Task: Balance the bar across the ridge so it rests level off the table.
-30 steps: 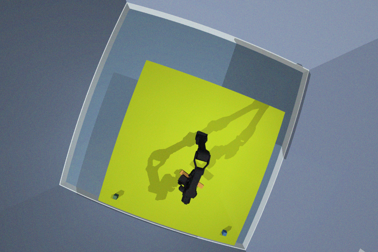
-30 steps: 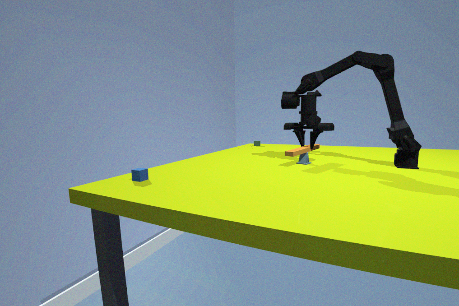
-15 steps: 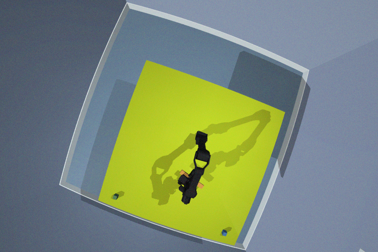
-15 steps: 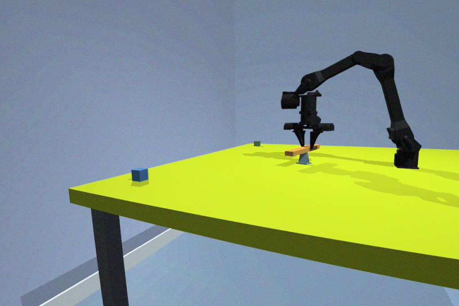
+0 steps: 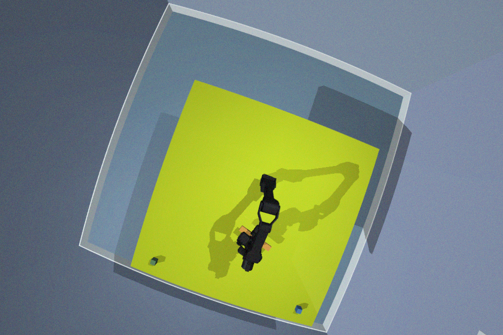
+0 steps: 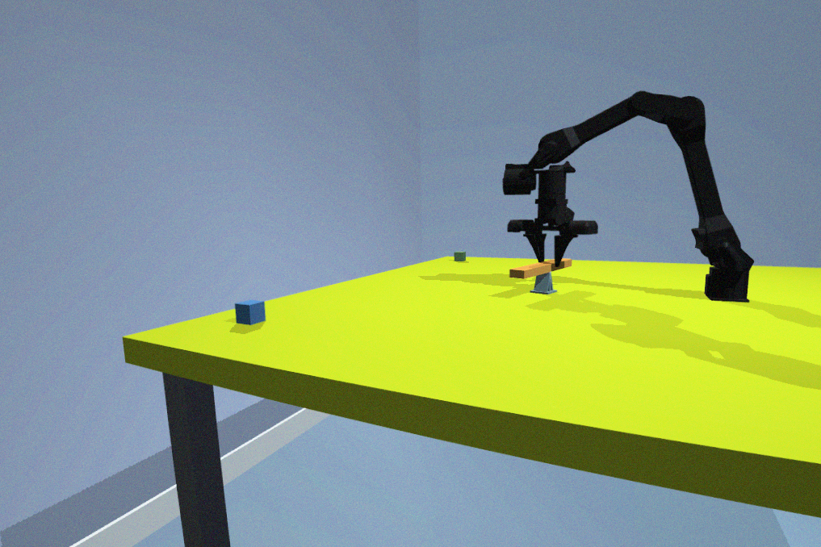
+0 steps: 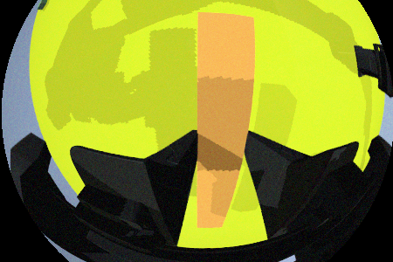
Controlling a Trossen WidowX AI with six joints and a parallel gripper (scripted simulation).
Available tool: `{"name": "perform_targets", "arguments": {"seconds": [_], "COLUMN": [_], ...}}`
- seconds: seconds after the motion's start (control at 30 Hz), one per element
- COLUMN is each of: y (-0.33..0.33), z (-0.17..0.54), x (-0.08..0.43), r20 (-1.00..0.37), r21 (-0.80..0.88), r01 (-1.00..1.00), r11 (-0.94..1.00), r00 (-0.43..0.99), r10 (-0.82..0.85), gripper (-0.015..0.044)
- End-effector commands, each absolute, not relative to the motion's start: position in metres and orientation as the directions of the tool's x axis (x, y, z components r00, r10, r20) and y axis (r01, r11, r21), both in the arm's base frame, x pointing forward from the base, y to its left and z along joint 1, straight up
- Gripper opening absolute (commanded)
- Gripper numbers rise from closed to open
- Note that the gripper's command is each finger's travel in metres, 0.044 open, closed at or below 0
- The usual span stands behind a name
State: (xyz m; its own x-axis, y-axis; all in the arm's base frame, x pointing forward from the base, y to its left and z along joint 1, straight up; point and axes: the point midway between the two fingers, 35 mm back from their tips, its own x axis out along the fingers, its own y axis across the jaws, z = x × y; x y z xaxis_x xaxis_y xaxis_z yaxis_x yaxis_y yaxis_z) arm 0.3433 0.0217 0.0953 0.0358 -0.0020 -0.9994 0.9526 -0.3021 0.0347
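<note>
An orange bar (image 5: 266, 246) (image 6: 525, 270) (image 7: 225, 54) lies across the top of a grey-blue ridge (image 6: 543, 283), close to level, with both ends clear of the table (image 5: 220, 130) (image 6: 391, 335). I cannot tell whether the bar touches the ridge top or hangs just above it. My gripper (image 6: 548, 260) (image 7: 221, 136) is shut on the bar near its middle, one finger on each side. The ridge is hidden under the arm in the top view and under the bar in the wrist view.
A blue cube (image 5: 298, 309) (image 6: 249, 311) sits near one table corner. A small green cube (image 5: 153, 261) (image 6: 459, 256) (image 7: 43, 3) sits near another corner. The black arm (image 5: 268, 205) (image 6: 695, 160) reaches over the table from its base. Arm shadows fall across the table.
</note>
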Motion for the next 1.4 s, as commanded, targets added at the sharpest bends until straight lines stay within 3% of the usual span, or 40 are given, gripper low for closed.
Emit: {"name": "perform_targets", "arguments": {"seconds": [0.0,1.37], "y": [0.0220,0.0214], "z": [0.0913,0.0953], "x": [0.3414,0.3425], "r20": [-1.000,-0.999], "r21": [0.025,0.033], "r01": [0.952,0.952], "r11": [-0.306,-0.303], "r00": [0.027,0.034], "r10": [0.002,-0.002], "gripper": [0.0000,0.0000]}}
